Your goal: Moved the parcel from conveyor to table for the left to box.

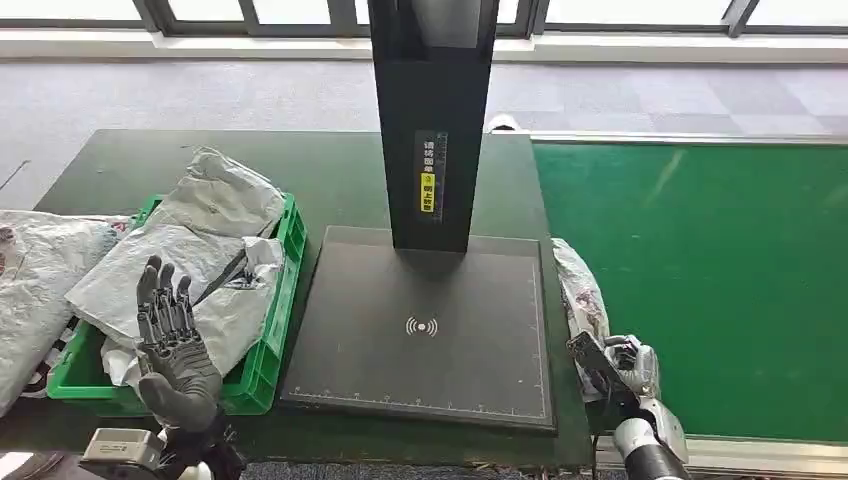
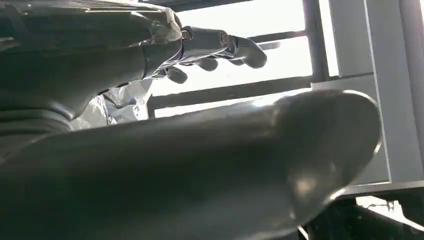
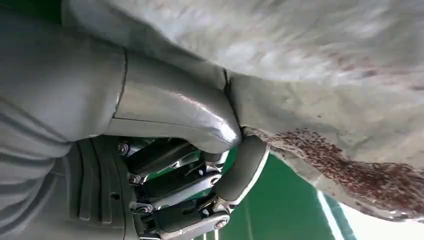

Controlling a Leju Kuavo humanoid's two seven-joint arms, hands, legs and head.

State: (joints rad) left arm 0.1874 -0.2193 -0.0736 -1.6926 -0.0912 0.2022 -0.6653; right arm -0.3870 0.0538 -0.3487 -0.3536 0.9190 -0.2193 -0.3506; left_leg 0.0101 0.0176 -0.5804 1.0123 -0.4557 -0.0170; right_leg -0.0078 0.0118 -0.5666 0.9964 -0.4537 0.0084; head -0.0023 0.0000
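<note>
Gripping the parcel (image 1: 578, 290) at the conveyor (image 1: 700, 280) edge, right hand (image 1: 632, 368); left hand (image 1: 172, 340) spread, empty.

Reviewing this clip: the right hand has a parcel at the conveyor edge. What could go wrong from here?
The right hand grips the parcel by one end only, so the limp bag may slip or drag on the green conveyor. The black stand could snag it during the carry. The green crate is already heaped, so another parcel might spill.

High forward-down head view over table (image 1: 330, 160) and conveyor (image 1: 700, 280); both wrist cameras close behind their hands.
</note>
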